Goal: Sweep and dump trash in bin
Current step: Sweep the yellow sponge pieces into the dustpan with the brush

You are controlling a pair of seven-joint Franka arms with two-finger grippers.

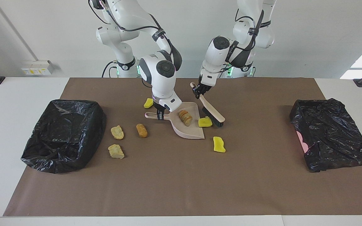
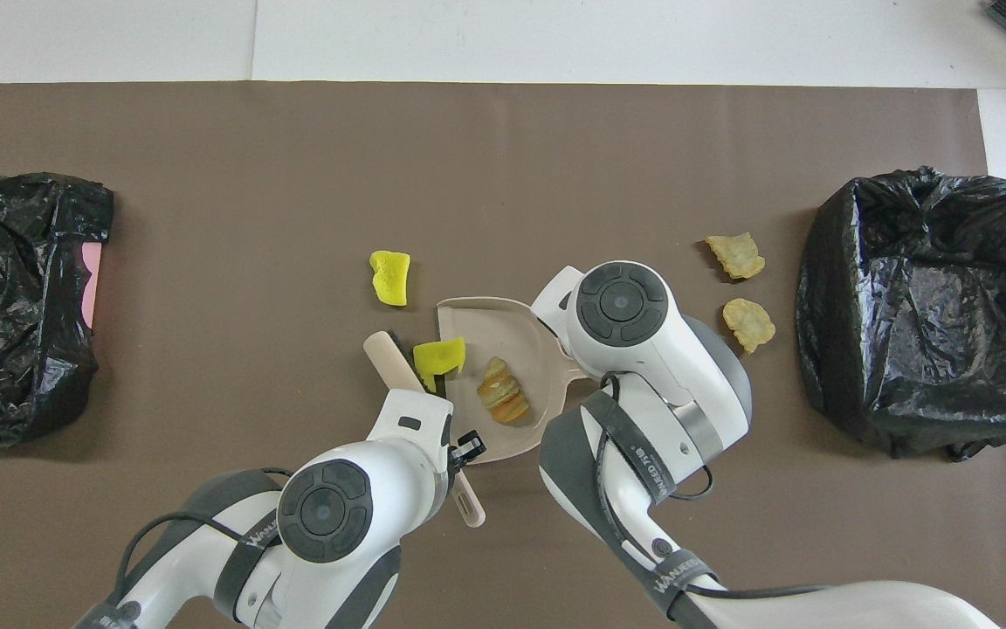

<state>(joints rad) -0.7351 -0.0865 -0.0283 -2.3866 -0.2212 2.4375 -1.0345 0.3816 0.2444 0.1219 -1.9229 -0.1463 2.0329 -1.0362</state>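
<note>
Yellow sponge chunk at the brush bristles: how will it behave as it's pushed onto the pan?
The yellow sponge-like chunk looks porous, so probably light and squashy. Its irregular, flattish shape suggests sliding or tumbling, not rolling. At the edge of the pale pink plastic dustpan, it may catch as the wooden-handled brush pushes it.

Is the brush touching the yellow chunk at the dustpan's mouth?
Touching. In the facing view the brush bristles press against the yellow chunk, with no gap, at the dustpan edge.
</note>
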